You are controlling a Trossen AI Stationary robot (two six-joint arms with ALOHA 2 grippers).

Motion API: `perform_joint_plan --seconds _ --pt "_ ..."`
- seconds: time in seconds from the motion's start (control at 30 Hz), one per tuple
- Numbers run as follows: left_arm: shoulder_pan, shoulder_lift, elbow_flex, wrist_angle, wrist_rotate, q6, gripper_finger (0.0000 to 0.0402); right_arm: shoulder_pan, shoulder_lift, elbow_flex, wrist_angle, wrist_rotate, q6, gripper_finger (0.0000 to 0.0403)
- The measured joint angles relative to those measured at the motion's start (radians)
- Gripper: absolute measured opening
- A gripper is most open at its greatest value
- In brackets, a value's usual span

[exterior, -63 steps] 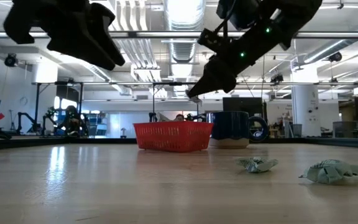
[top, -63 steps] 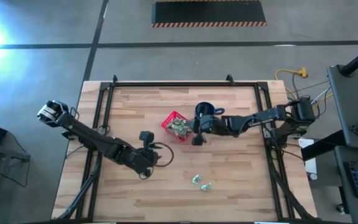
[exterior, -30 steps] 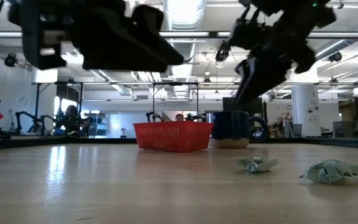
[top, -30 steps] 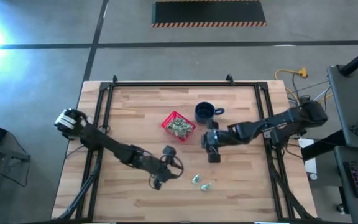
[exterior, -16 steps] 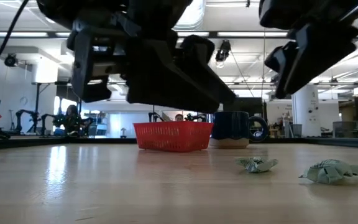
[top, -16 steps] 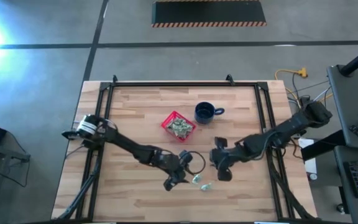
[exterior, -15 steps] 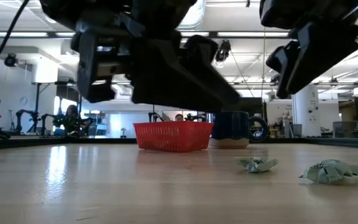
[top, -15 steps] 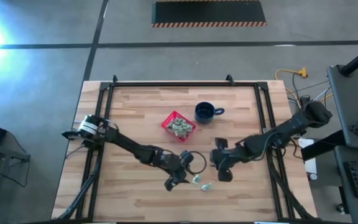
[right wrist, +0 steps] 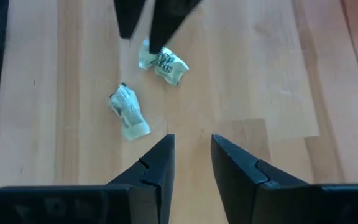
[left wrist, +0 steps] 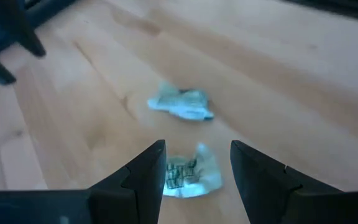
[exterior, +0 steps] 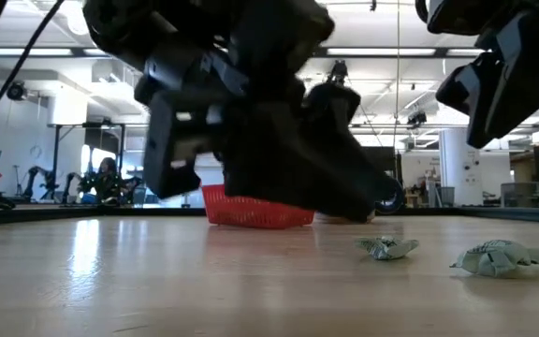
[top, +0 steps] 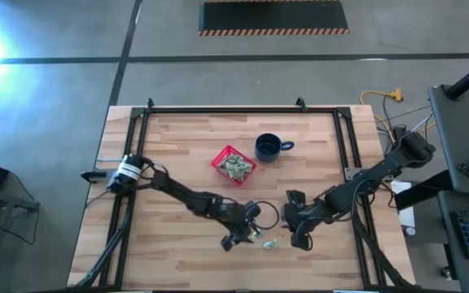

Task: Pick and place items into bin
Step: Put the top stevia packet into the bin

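Hovering my left hand (left wrist: 194,163) with fingers spread over the nearer wrapped item (left wrist: 188,177), I risk nudging it aside on the tabletop (top: 177,155). My right hand (right wrist: 191,158), fingers parted and empty, hangs beside the second item (right wrist: 129,112); collision is possible. Half a second ago only my left hand stood farther from the items than now. The bin (top: 233,165) sits far back, already holding pieces.

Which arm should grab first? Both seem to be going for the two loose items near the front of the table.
Left, probably. Its open end effector already straddles the nearer item, with the second item just beyond. The right end effector, also open, has both items off to one side, not between its fingers.
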State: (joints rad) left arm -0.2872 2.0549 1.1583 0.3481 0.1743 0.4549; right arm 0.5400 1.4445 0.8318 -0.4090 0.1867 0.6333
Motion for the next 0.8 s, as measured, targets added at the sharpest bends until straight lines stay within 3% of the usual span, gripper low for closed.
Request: perform_joint_plan --seconds 0.43,0.8 --pt "0.016 0.047 0.006 0.001 0.006 -0.007 0.0152 0.012 0.0 -0.002 0.004 0.027 0.015 0.0084" --pt "0.02 0.053 0.006 -0.001 0.003 -0.003 0.0009 0.012 0.0 -0.002 0.004 0.052 0.014 0.0083"
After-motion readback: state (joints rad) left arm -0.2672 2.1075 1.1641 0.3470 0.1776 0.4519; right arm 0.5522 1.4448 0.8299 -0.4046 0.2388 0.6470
